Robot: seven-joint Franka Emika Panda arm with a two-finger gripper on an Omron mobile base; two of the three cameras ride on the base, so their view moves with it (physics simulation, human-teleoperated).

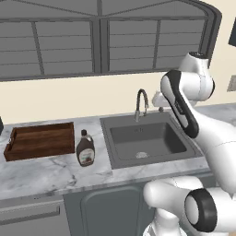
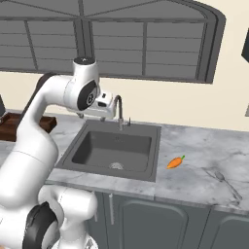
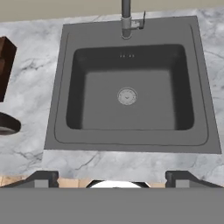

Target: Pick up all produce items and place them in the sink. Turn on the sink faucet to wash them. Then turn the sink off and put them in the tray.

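Gripper (image 3: 112, 178) fingers stand wide apart, holding nothing, above the sink (image 3: 131, 131). From the left base view I count one tray (image 1: 40, 140), one syrup bottle (image 1: 85, 148), one faucet (image 1: 141, 104). From the right base view, one carrot (image 2: 175, 162) lies on the counter (image 2: 204, 170) beside the sink's right edge, tip pointing toward the basin.

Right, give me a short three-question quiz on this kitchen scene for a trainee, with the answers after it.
1. True or false: the carrot already lies in the sink.
2. What stands on the counter between the tray and the sink? A) a kettle B) a brown bottle C) a bowl
3. Fill in: the gripper hangs above the sink with its fingers ____.

Key
1. False; it lies on the counter to the right of the sink in the right base view.
2. B
3. open, holding nothing
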